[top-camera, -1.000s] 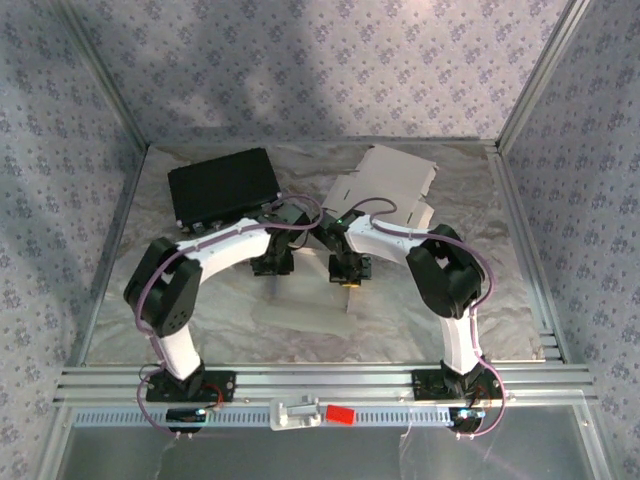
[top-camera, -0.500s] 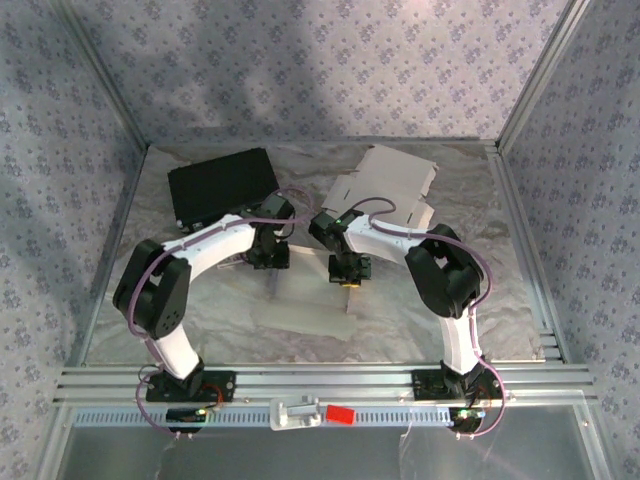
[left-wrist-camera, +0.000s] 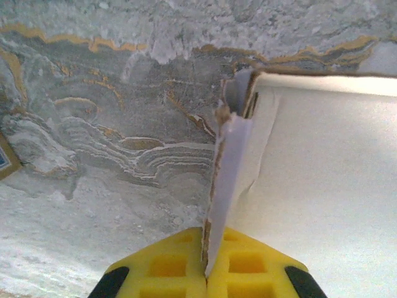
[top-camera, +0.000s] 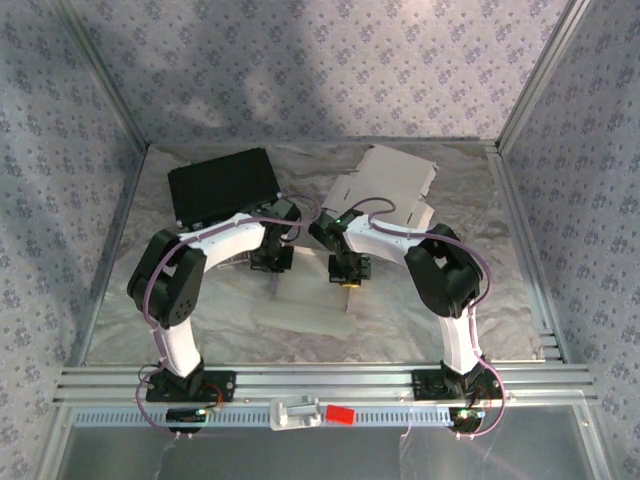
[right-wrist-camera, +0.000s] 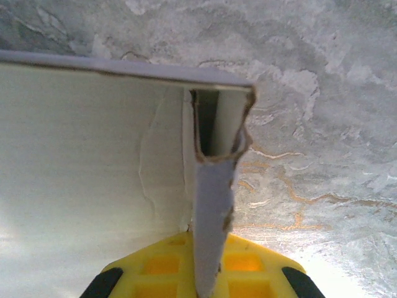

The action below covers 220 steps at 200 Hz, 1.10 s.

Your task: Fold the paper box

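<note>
Both arms elbows-out, reaching inward to mid-table. Left gripper [left-wrist-camera: 206, 264] and right gripper [right-wrist-camera: 208, 264] side by side, jaws pinched tight on paper box [right-wrist-camera: 93, 155] walls.

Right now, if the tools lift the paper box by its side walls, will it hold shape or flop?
Likely light: the paper box is thin card. Its pinched wall stands upright, so probably stiff, but creased, frayed folds may buckle.

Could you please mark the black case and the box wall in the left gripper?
black case [top-camera: 222, 185]: top view, middle of its top face.
box wall [left-wrist-camera: 226, 167]: left wrist view, midway up its narrow face.
</note>
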### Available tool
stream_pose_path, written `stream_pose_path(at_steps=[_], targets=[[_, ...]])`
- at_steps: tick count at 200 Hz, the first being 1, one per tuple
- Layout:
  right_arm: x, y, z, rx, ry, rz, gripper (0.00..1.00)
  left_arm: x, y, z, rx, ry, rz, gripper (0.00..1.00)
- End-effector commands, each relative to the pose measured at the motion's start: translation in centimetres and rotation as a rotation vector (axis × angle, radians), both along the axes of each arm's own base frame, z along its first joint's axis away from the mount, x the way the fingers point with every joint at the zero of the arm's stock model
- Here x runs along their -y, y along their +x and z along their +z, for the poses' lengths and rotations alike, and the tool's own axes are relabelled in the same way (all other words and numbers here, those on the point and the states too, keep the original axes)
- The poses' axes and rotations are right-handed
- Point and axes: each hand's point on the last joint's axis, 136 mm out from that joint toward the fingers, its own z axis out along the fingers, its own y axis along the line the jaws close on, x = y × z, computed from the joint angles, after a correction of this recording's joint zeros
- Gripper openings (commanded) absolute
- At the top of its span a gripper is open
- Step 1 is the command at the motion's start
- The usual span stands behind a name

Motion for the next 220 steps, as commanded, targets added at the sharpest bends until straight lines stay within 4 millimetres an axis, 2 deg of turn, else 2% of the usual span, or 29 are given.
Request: stream_pose_path(at_steps=[1, 34, 59, 76, 82, 102, 133, 160, 188, 204, 220], targets=[[2.3, -0.6, -2.2, -0.027, -0.129, 0.007, 0.00, -1.0, 0.3, -0.3, 0.019, 0.113, 0.013, 0.00], [2.2, -0.5, -2.2, -0.027, -0.128, 0.007, 0.00, -2.0, -0.8, -0.2, 0.050, 0.304, 0.001, 0.00], [2.1, -0.4, -2.2, -0.031, -0.123, 0.007, 0.00, -2.2, -1.1, -0.7, 0.041, 0.309, 0.030, 0.00], [2.0, -0.4, -2.2, -0.034, -0.123, 0.007, 0.00, -1.6, -0.9, -0.4, 0.044, 0.277, 0.020, 0.00], [2.1, -0.5, -2.2, -0.034, -0.125, 0.010, 0.00, -1.2, -0.8, -0.1, 0.046, 0.259, 0.018, 0.06], [2.2, -0.6, -2.1, -0.048, -0.130, -0.004, 0.00, 0.3, 0.1, 2.4, 0.071, 0.169, 0.030, 0.31], [2.8, -1.3, -2.3, -0.102, -0.131, -0.078, 0.00, 1.4, 2.0, 7.6, 0.088, -0.032, 0.158, 0.46], [3.6, -1.8, -2.3, -0.160, -0.131, -0.179, 0.00, 0.4, 3.8, 12.2, 0.126, -0.162, 0.264, 0.49], [4.5, -2.1, -1.8, -0.207, -0.072, -0.368, 0.00, -2.3, 5.0, 17.0, 0.215, -0.233, 0.350, 0.49], [5.0, -2.0, -1.2, -0.215, -0.033, -0.517, 0.00, -4.1, 4.2, 17.5, 0.205, -0.257, 0.403, 0.48], [5.1, -2.9, -0.8, -0.254, 0.024, -0.716, 0.00, -6.2, 2.5, 16.6, 0.181, -0.236, 0.444, 0.45]])
